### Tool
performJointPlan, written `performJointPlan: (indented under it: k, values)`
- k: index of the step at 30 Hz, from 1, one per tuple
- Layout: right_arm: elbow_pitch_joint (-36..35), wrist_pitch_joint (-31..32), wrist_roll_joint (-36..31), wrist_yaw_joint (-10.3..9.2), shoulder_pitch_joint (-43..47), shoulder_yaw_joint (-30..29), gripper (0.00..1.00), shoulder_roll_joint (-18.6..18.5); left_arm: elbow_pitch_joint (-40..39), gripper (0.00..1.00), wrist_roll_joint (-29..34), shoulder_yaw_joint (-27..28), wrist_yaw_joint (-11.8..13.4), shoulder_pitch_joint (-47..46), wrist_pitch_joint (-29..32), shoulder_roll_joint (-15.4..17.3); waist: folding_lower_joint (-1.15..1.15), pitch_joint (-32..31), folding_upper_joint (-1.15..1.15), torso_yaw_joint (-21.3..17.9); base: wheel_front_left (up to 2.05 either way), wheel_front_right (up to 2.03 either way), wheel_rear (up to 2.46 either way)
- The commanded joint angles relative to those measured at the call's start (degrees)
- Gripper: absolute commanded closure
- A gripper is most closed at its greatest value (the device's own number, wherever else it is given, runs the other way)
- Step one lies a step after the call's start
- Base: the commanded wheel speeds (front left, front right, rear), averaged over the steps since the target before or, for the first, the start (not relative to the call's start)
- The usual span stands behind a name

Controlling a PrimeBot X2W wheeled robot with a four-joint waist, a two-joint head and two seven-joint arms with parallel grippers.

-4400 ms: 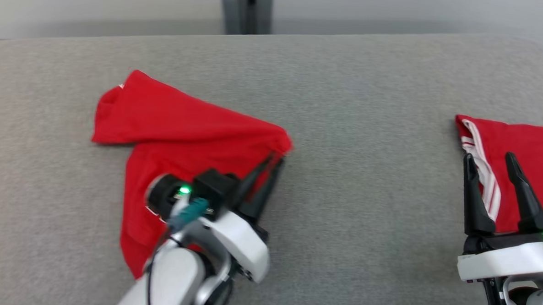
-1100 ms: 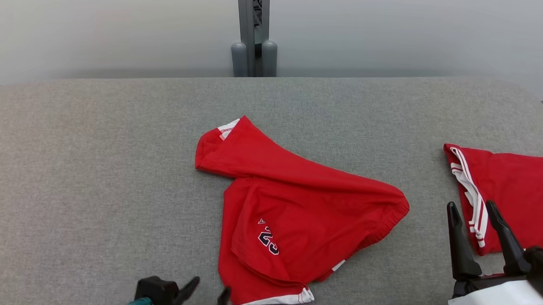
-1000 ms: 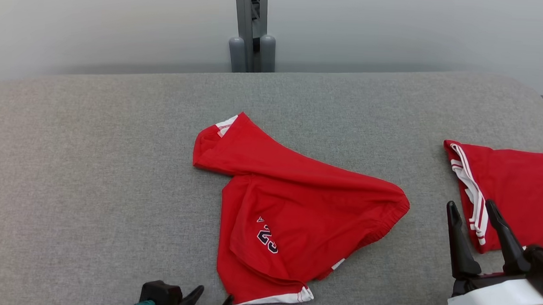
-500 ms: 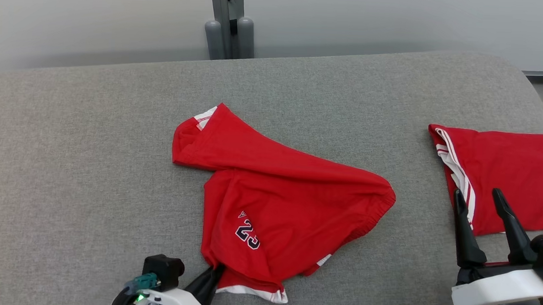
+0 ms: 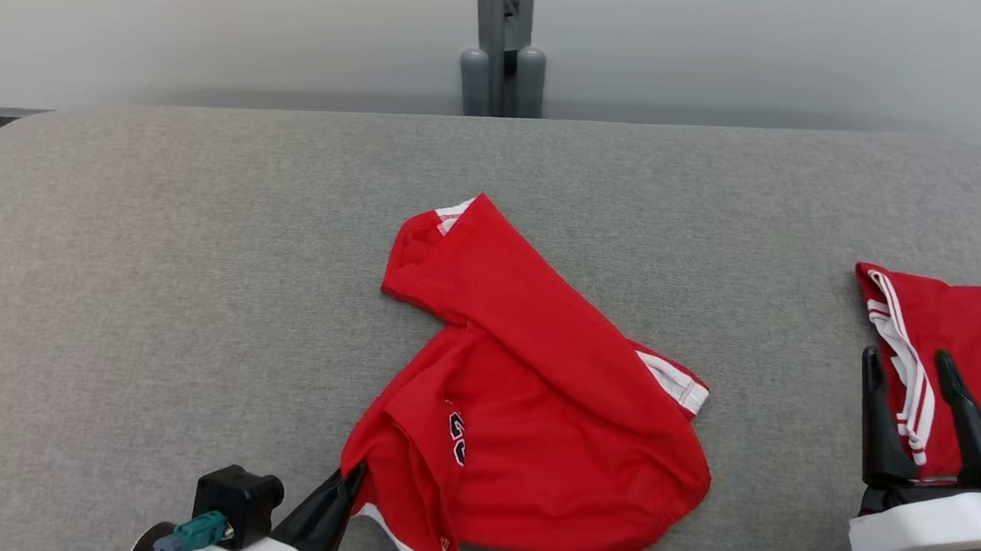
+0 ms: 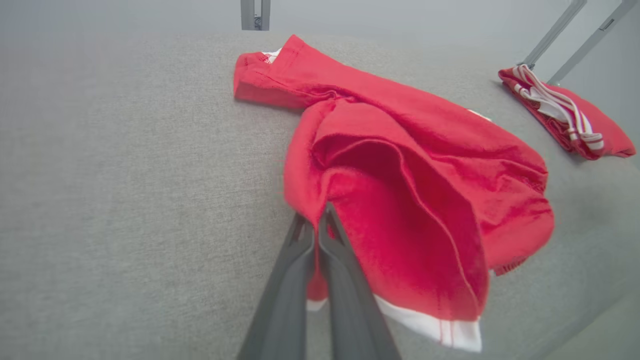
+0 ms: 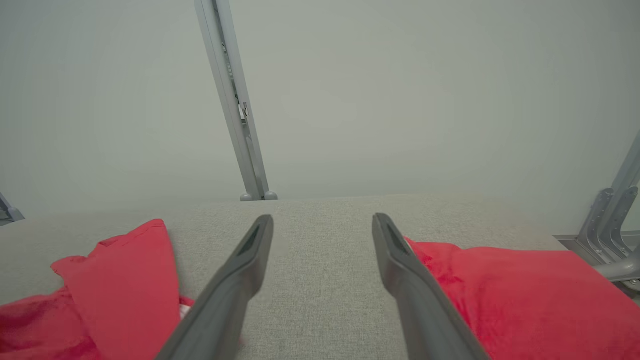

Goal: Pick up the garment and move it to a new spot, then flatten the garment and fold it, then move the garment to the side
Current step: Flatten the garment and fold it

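Head view: at lower centre, the garment [image 5: 533,426] loses its bottom hem past the frame's lower edge; its dark printed number [image 5: 456,437] is half folded under and unreadable; the left gripper [image 5: 353,475] has its tips buried in the cloth; at far right, the folded red cloth [image 5: 964,329] runs off the edge.

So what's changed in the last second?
The left gripper came in and shut on the garment at its near-left edge, tugging it so the cloth has bunched and reshaped. The right gripper stays open and idle, and the folded garment stays put on the right.
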Motion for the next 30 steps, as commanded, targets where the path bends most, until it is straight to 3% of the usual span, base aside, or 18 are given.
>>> performJointPlan:
  k: [1, 5, 10, 22, 24, 25, 26, 27, 28, 30]
  values:
    - [0.0, -0.4, 0.0, 0.02, 0.0, -0.3, 0.00, -0.3, -1.7, 1.00, 0.0, 0.2, 0.6, 0.8, 0.6, 0.6, 0.00, -0.6, 0.00, 1.7, 0.00, 0.00, 0.00]
    - [0.0, -0.3, 0.3, 0.02, 0.0, -0.8, 0.00, -0.3, -13.5, 1.00, -0.2, 2.2, 4.2, 5.0, 3.9, 4.1, 0.00, -1.0, 0.00, 4.2, 0.00, 0.00, 0.00]
    - [0.6, -0.5, 0.7, 0.02, -0.7, 0.4, 0.00, -0.3, -15.2, 1.00, -2.0, 4.5, 4.5, 4.2, 4.4, 4.9, 0.00, -1.1, 0.00, 3.4, 0.00, 0.00, 0.00]
    - [1.7, -0.7, 1.5, 0.02, -1.4, 1.9, 0.00, -0.3, 3.5, 1.00, -5.7, 7.0, -0.9, -7.5, -0.9, 0.5, 0.00, 0.1, 0.00, -3.3, 0.00, 0.00, 0.00]
    - [2.2, -1.0, 1.6, 0.02, -1.6, 2.2, 0.00, -0.3, 10.3, 1.00, -6.5, 7.3, -2.1, -10.8, -2.9, -1.3, 0.00, 0.4, 0.00, -4.7, 0.00, 0.00, 0.00]
    - [2.4, -1.0, 1.7, 0.02, -1.7, 2.4, 0.00, -0.3, 12.6, 0.95, -6.9, 7.4, -2.6, -11.6, -3.5, -2.1, 0.00, 0.5, 0.00, -5.1, 0.00, 0.00, 0.00]
    - [2.5, -1.1, 1.8, 0.02, -1.7, 2.5, 0.00, -0.3, 14.6, 0.67, -6.9, 7.3, -3.0, -12.4, -4.4, -2.9, 0.00, 0.6, 0.00, -5.4, 0.00, 0.00, 0.00]
    - [2.6, -1.1, 1.8, 0.02, -1.9, 2.6, 0.00, -0.3, 16.3, 0.18, -7.1, 7.5, -3.4, -13.4, -5.8, -3.7, 0.00, 0.6, 0.00, -5.6, 0.00, 0.00, 0.00]
    - [2.7, -1.1, 1.8, 0.02, -1.9, 2.6, 0.00, -0.3, 18.0, 0.00, -7.2, 7.4, -3.8, -14.2, -6.8, -4.4, 0.00, 0.5, 0.00, -5.8, 0.00, 0.00, 0.00]
    - [2.7, -1.1, 1.8, 0.02, -2.0, 2.6, 0.00, -0.3, 20.6, 0.00, -6.6, 7.5, -4.3, -15.6, -9.2, -5.4, 0.00, 0.6, 0.00, -6.1, 0.00, 0.00, 0.00]
